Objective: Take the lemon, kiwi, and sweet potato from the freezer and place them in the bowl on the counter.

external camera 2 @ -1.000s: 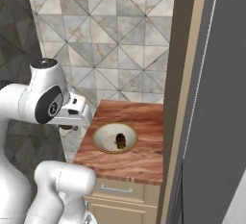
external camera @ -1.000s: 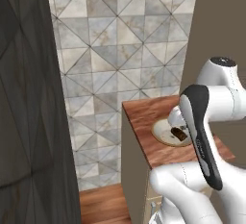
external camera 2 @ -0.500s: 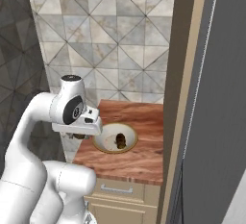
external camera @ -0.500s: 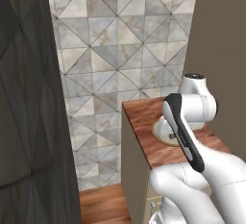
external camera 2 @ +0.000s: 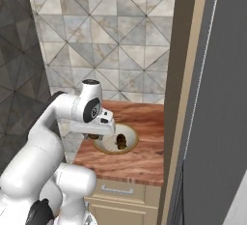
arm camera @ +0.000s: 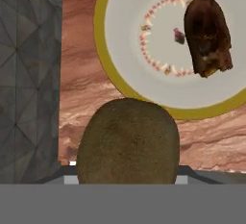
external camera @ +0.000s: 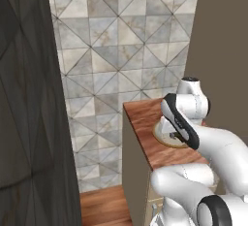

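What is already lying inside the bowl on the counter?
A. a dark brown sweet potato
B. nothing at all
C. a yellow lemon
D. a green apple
A: in the hand view a dark brown sweet potato lies inside the bowl, while the tool holds a brown kiwi just outside the rim, over the counter.

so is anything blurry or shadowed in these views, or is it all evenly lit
Hand view: the kiwi looms close and soft-edged; the bowl is flatly lit, no glare. Right base view: the bowl's near rim is evenly lit. Left base view: dark wall at left, slightly soft.
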